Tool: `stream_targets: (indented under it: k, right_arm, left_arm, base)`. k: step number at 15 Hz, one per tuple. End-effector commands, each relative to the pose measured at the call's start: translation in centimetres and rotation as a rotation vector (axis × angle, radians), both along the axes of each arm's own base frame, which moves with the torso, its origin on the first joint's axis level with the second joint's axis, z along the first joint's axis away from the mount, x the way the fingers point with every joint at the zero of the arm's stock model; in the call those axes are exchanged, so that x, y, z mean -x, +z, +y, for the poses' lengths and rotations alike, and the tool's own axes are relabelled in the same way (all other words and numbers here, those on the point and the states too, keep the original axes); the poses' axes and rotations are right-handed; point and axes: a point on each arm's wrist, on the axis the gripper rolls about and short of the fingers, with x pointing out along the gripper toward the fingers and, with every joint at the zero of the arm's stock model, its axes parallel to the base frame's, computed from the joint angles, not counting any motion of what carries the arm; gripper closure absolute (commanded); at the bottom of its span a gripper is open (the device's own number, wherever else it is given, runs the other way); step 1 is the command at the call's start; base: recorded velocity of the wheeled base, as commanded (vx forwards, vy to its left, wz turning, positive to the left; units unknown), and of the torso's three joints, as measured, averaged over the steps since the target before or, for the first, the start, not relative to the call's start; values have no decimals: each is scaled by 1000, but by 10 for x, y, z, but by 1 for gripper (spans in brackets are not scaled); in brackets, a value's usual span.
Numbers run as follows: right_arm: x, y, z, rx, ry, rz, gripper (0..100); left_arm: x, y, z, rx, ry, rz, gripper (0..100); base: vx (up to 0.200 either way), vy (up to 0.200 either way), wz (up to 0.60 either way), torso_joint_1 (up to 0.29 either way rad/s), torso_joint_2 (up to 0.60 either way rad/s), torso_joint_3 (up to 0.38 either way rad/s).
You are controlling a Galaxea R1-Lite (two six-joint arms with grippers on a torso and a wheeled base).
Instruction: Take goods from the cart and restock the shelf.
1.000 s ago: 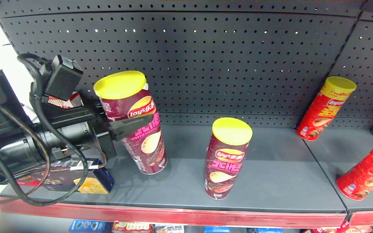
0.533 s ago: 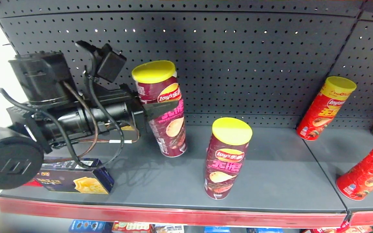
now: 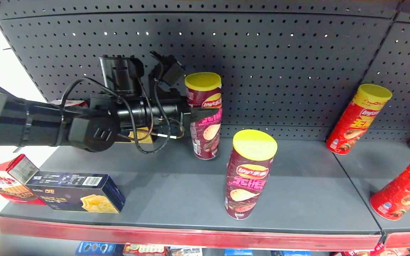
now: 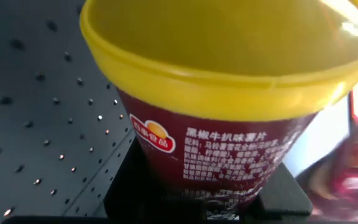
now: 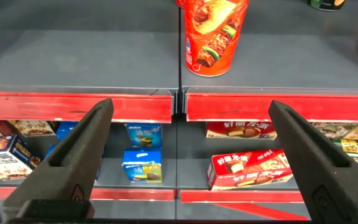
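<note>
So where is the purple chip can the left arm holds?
Head view, left of centre: the purple cylindrical chip can is held in the left gripper close to the perforated back panel, behind and left of the other purple can.

Head camera is up high, facing forward and down on the grey shelf (image 3: 297,192) with the pegboard (image 3: 262,71) behind, at mid range. Left wrist camera is jammed right against the purple can (image 4: 222,162), tight on its yellow lid (image 4: 222,62), pegboard alongside; the head view shares both. Right wrist camera is well back, facing the shelf front past the two fingers (image 5: 73,162) of the right gripper (image 5: 189,106), taking in the red edge rail (image 5: 135,106) and the lower shelf (image 5: 241,194).
</note>
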Motion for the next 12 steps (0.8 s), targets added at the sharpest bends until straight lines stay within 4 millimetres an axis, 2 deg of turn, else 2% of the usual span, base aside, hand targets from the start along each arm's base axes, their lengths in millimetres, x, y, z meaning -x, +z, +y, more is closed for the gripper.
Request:
stream_targets:
  k: [1,7,12]
  right_arm:
    - [0,0,0,0,0,4,0]
    - [0,0,0,0,0,4,0]
    - [0,0,0,0,0,4,0]
  left_arm:
    - [-24,-17,-10,-17,-10,14,100]
    - [-39,-20,-22,-2,-59,-11,100]
    - [-39,-27,-37,-4,-94,-5,100]
  base:
    - [0,0,0,0,0,0]
    - [0,0,0,0,0,0]
    - [0,0,0,0,0,0]
